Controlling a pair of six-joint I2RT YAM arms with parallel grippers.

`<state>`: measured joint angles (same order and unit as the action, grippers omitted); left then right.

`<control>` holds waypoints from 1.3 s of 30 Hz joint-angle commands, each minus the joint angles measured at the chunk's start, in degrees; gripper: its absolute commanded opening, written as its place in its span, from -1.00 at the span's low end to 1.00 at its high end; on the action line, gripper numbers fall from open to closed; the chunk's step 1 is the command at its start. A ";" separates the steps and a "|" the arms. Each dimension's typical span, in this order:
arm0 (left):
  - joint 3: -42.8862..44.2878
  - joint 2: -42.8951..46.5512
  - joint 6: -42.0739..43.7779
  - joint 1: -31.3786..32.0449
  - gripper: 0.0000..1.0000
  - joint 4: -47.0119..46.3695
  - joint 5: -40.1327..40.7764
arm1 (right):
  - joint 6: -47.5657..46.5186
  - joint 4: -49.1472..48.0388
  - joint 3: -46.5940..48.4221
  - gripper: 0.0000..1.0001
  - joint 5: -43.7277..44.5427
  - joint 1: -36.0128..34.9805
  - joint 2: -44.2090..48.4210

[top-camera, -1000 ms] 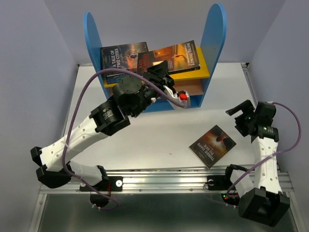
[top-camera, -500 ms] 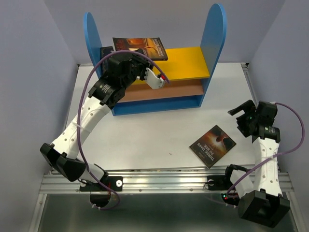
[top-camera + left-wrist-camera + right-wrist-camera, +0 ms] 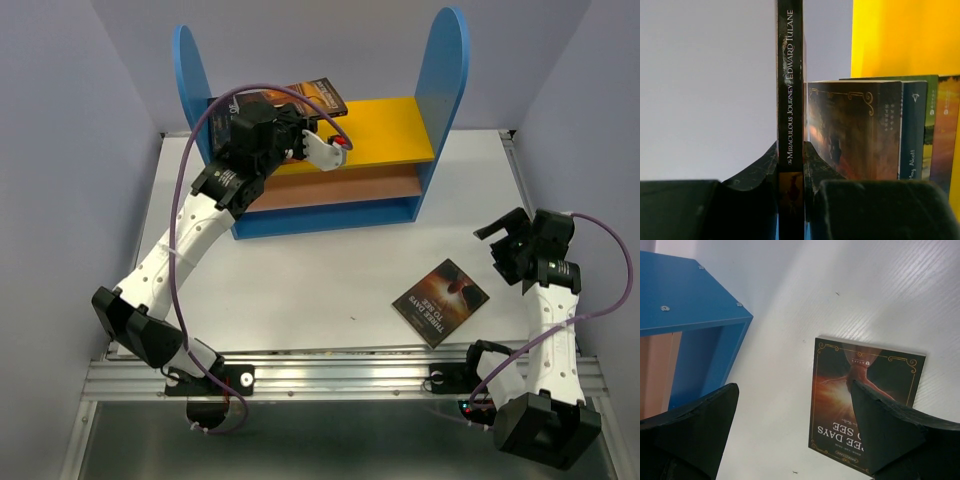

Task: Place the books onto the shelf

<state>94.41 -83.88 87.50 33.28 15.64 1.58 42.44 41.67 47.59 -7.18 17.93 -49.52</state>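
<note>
The left gripper [image 3: 791, 165] pinches a dark paperback [image 3: 790, 75] near one end of its spine. It holds the book roughly flat, cover up, likely so it can go on top of the stack of books [image 3: 855, 130] lying flat on the yellow upper board [image 3: 390, 125] of the shelf [image 3: 445, 70], toward its left end. The right gripper [image 3: 498, 248] hangs with its jaws spread wide, holding nothing, near 1 last book [image 3: 440, 300] lying flat and cover-up, well apart from the shelf — probably the next pickup. The table [image 3: 330, 270] is matte white and faintly ribbed. Pale lilac walls close in on 3 sides.
</note>
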 commanded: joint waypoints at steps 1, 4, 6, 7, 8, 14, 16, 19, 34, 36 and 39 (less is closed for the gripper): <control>2.10 1.61 -9.54 -0.05 -1.00 -8.95 1.48 | 0.10 0.16 1.80 1.00 1.56 0.08 0.74; 1.13 1.70 -11.21 0.12 -1.00 -9.22 3.94 | 0.02 0.17 1.63 1.00 1.64 0.08 0.91; 0.60 1.87 -12.35 0.12 -1.00 -9.31 5.70 | 0.02 0.34 1.45 1.00 1.82 0.08 1.09; 0.42 1.96 -12.79 0.12 -1.00 -9.05 6.23 | -0.07 0.25 1.45 1.00 2.08 0.08 1.09; 0.07 2.05 -13.06 0.12 -1.00 -8.87 6.59 | -0.07 0.25 1.36 1.00 2.17 0.08 1.00; -1.95 3.19 -12.27 -0.49 -1.00 -7.29 7.03 | -0.16 0.17 1.10 1.00 1.91 0.08 0.91; -2.12 3.19 -12.09 -0.76 -1.00 -7.12 6.07 | -0.33 0.17 1.01 1.00 1.82 0.08 1.00; -3.35 3.28 -11.22 -1.37 -1.00 -7.20 5.88 | -0.51 0.43 0.75 1.00 2.08 0.08 1.61; -5.72 6.62 -3.67 -5.50 -1.00 1.68 -1.32 | -0.25 0.34 -0.04 1.00 2.43 0.08 1.53; -5.64 6.62 -2.78 -6.03 -1.00 3.07 -4.12 | -0.16 0.34 -0.13 1.00 2.61 0.08 1.70; -6.08 6.62 -1.19 -6.82 -1.00 3.53 -4.57 | -0.07 0.43 -0.22 1.00 2.78 0.08 2.14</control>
<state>89.08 -79.35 83.29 27.40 19.25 -0.12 42.39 42.06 47.11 -5.76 17.93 -48.42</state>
